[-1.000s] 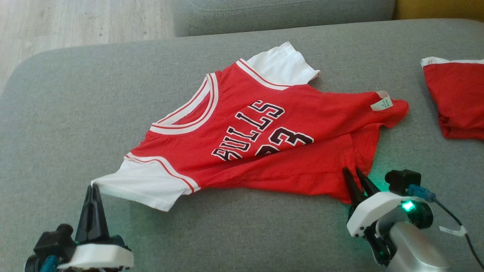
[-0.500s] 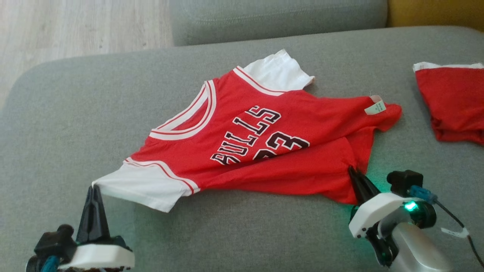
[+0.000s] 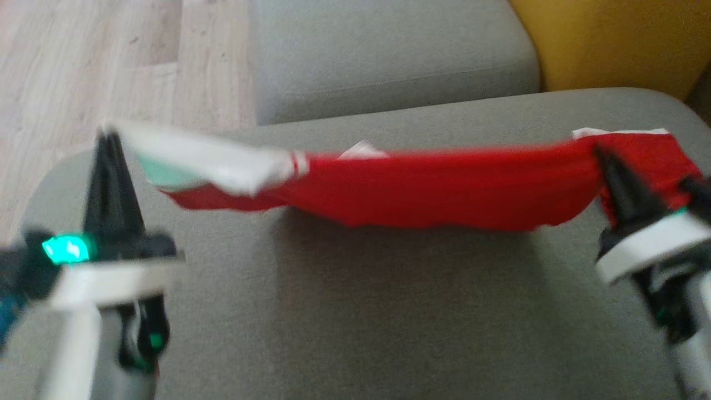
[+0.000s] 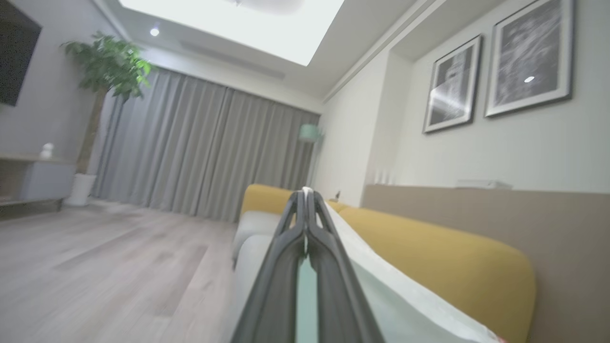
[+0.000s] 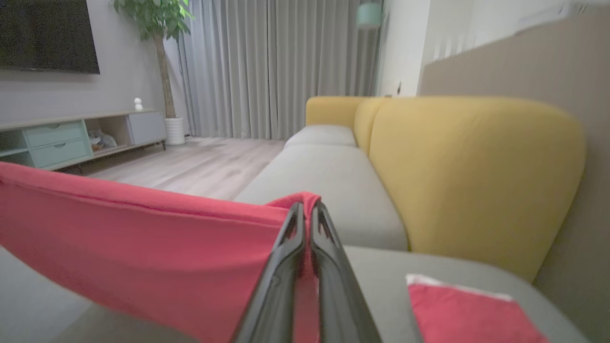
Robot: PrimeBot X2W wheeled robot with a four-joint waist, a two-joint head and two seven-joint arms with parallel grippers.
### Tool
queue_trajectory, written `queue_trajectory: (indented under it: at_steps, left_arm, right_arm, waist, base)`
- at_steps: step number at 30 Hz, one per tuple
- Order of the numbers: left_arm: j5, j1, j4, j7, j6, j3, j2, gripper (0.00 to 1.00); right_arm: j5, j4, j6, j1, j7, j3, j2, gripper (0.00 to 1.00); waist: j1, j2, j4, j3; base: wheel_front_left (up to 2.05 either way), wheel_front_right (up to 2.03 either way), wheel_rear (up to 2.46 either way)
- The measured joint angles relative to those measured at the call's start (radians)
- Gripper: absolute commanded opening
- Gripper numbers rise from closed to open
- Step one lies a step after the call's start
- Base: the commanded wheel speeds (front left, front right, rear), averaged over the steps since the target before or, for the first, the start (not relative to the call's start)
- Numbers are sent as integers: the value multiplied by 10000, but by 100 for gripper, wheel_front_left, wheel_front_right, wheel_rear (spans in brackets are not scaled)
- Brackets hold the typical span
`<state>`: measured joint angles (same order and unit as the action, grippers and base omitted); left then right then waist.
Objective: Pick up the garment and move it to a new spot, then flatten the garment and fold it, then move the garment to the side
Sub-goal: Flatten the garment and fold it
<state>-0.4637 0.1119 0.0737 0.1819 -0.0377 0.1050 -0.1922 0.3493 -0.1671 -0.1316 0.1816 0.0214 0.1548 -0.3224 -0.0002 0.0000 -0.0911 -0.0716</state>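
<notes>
Garment (image 3: 433, 191) is up off the sofa (image 3: 355, 311), strung between the left gripper (image 3: 108, 139) clamped on its white sleeve (image 3: 211, 158) and the right gripper (image 3: 602, 158) clamped on its red end, so pick-up looks done, with placing, flattening, folding and moving aside left.

Black fingers (image 3: 111, 189), white collars (image 3: 111, 283), possibly teal cable (image 3: 8, 318)
</notes>
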Motion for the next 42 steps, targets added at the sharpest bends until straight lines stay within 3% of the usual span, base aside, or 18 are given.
queue_trajectory:
  at_steps: [4, 7, 11, 16, 22, 27, 34, 42]
  left_arm:
    - [-470, 1930, 537, -606, 134, 19, 8, 0]
    - [-378, 4458, 228, -1012, 167, 100, -29, 0]
    - [-395, 6649, -1475, -1680, 173, 313, 59, 0]
    - [-426, 8964, -4077, -2132, 479, 619, 178, 0]
    - [224, 12091, -6500, -1051, 920, 934, 222, 0]
    - [337, 13854, -7737, 94, 1275, 1064, 527, 0]
    - [123, 13482, -8000, 587, 1616, 1576, 587, 0]
    - [-849, 9844, -6543, 673, 1626, 1902, 416, 0]
  right_arm:
    - [2, 1743, 0, 877, 1058, -520, -704, 0]
    - [240, 1708, 2, 2792, 1546, -650, -1244, 0]
    - [652, 84, 0, 4795, 1536, 161, -1576, 0]
    - [1145, -2059, 0, 7115, 1248, 1712, -1609, 0]
    - [792, -4579, 0, 10219, -451, 2359, -1221, 0]
    - [428, -6036, 2, 11820, -2029, 2667, -1248, 0]
    - [272, -7026, 0, 12082, -2663, 3586, -1452, 0]
    - [320, -6905, 0, 10295, -2725, 3695, -1643, 0]
  waist:
    - [0, 0, -130, -195]
    - [2, 0, -179, -68]
    - [2, 0, -144, 332]
    - [5, 0, -56, 1294]
    - [7, 0, 4, 2813]
    - [8, -1, 121, 3901]
    - [6, -1, 490, 4721]
    - [3, 0, 880, 4666]
  base:
    - [0, 0, 0]
    - [0, 0, 0]
    - [0, 0, 0]
    - [0, 0, 0]
    - [0, 0, 0]
    - [0, 0, 0]
    - [0, 0, 0]
    - [0, 0, 0]
